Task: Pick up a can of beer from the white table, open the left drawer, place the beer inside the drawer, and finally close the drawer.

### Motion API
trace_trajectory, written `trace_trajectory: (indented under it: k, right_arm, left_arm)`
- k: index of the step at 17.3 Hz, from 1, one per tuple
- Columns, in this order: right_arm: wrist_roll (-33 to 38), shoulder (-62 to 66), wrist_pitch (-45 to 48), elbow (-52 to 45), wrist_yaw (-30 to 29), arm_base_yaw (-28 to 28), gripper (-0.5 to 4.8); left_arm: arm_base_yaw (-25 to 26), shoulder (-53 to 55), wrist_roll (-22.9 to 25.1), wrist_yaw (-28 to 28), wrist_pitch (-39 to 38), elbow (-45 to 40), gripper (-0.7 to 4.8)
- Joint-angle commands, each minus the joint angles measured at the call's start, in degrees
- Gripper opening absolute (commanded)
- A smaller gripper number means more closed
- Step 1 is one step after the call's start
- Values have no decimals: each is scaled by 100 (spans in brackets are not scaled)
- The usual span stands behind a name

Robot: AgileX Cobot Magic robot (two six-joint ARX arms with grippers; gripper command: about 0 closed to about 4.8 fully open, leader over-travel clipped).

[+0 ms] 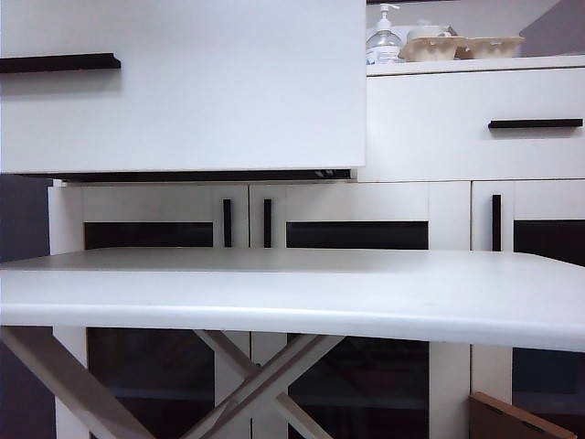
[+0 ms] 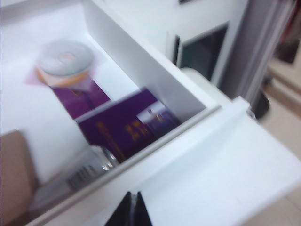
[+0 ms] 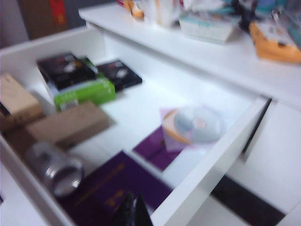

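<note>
The left drawer (image 1: 183, 87) stands pulled out, its white front filling the upper left of the exterior view, with the black bar handle (image 1: 59, 62) cut off at the frame's edge. From there I cannot see inside it, and neither of my arms shows in that view. The white table (image 1: 292, 293) runs across the foreground with nothing on the part I can see.

My left gripper (image 2: 131, 209) hangs over the drawer's front edge, fingers pressed together with nothing between them; only the dark tips show at the frame's edge. My right gripper (image 3: 131, 209) is over the drawer's interior, likewise closed and holding nothing, its tips also barely in frame.

The can of beer (image 3: 56, 169) lies on its side inside the drawer, close against the front wall. In the right wrist view it is a blurred silver cylinder seen end-on; in the left wrist view the can (image 2: 91, 167) is half hidden behind the drawer's front wall, and its label is too smeared to read. Beside it lies a purple booklet (image 3: 117, 183), and further in a disc (image 3: 197, 123) in a sleeve. A brown cardboard box (image 3: 66, 125) sits just beyond the can, and a green-edged box (image 3: 77, 87), probably a carton of some kind, lies near the back.
</note>
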Motion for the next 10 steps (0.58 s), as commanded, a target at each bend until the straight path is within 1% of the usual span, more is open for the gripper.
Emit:
trace_trajectory:
  k: [1,3,4,6,8,10]
  right_arm:
    - [-7,-15,-138,9,-61,33,-1]
    - [68,-15,-170,11,-201,33,-1]
    - [199,-15,-264,11,-201,33,-1]
    - [197,-15,-442,11,-203,33,-1]
    - [197,-15,-535,9,-225,35,-1]
    - [195,-15,-640,9,-446,35,-1]
  left_arm:
    - [-11,-872,-330,-879,1067,-1414,-6]
    - [-11,-1438,-704,-1047,2000,-2553,-6]
    - [-11,-1849,-916,-1300,2761,-3475,-6]
    - [-11,-2262,-911,-1631,3694,-4618,-6]
    - [-11,-2393,-914,-1878,4498,-5431,-6]
    - [-13,-2404,-911,-2026,4942,-5890,-6]
